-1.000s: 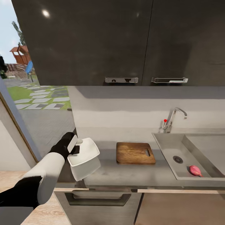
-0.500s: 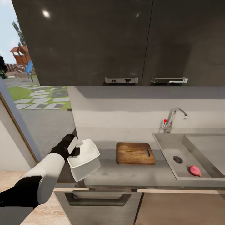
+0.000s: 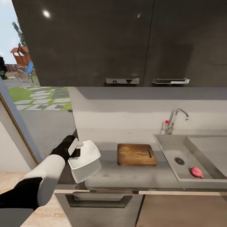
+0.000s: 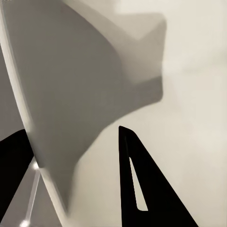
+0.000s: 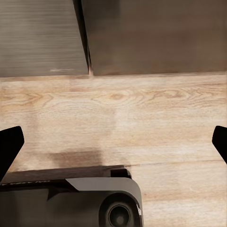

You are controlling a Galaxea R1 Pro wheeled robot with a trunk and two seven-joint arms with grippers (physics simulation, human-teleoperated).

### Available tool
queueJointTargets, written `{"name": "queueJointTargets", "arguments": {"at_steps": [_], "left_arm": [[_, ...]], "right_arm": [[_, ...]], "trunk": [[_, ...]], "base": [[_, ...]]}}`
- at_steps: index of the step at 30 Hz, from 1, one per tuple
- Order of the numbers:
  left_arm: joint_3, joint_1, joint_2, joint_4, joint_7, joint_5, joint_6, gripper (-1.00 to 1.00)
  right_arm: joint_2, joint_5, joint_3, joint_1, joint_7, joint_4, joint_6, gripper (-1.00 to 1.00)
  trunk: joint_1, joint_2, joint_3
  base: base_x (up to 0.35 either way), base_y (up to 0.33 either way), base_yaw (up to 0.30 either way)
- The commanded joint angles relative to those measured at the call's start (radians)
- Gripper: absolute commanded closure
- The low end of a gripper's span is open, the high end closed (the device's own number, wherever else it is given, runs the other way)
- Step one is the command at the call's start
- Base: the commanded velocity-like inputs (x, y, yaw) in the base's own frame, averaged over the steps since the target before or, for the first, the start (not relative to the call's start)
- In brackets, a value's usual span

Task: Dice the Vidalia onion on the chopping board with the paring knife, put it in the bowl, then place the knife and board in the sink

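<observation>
My left gripper [image 3: 75,148] is partly open around the left rim of the white bowl [image 3: 85,159], which is tilted at the left end of the countertop [image 3: 132,178]. In the left wrist view the bowl's wall [image 4: 80,90] runs between my two dark fingers [image 4: 139,184]. The brown chopping board [image 3: 136,154] lies flat in the middle of the countertop. To its right, the pinkish Vidalia onion [image 3: 196,171] rests in the steel sink [image 3: 167,148] near the drain. The paring knife is out of view. My right gripper [image 5: 113,142] is open over the wood floor.
Black wall cabinets [image 3: 126,41] with steel handles hang above the counter. A chrome tap [image 3: 175,119] stands behind the sink. A glass door or window at the left shows a garden. A drawer front [image 3: 99,200] sits below the bowl. The robot's base [image 5: 94,203] appears in the right wrist view.
The left gripper and the bowl sank very slightly one second ago, then held still. Board and onion have not moved.
</observation>
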Motion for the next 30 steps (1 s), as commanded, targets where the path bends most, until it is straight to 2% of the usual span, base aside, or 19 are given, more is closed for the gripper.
{"name": "queueJointTargets", "arguments": {"at_steps": [1, 8, 9, 30], "left_arm": [[0.003, 0.0, -0.001, 0.017, 0.01, -0.001, 0.005, 1.0], [0.003, 0.0, -0.001, 0.018, 0.01, -0.001, 0.005, 1.0], [0.003, 0.0, -0.001, 0.018, 0.01, -0.001, 0.005, -1.0], [0.005, 0.0, -0.001, -0.001, 0.01, -0.002, 0.006, -1.0]], "right_arm": [[0.0, -0.01, 0.009, -0.001, -0.004, 0.0, -0.004, -1.0], [0.0, -0.01, 0.009, -0.001, -0.004, 0.0, -0.004, -1.0], [0.0, -0.01, 0.009, -0.001, -0.004, 0.0, -0.004, -1.0], [0.0, -0.01, 0.009, -0.001, -0.004, 0.0, -0.004, -1.0]], "trunk": [[0.001, -0.002, -0.003], [0.001, -0.002, -0.003], [0.001, -0.002, -0.003], [0.001, -0.002, -0.003]], "base": [[0.0, 0.0, 0.0], [0.0, 0.0, 0.0], [0.0, 0.0, 0.0], [0.0, 0.0, 0.0]]}}
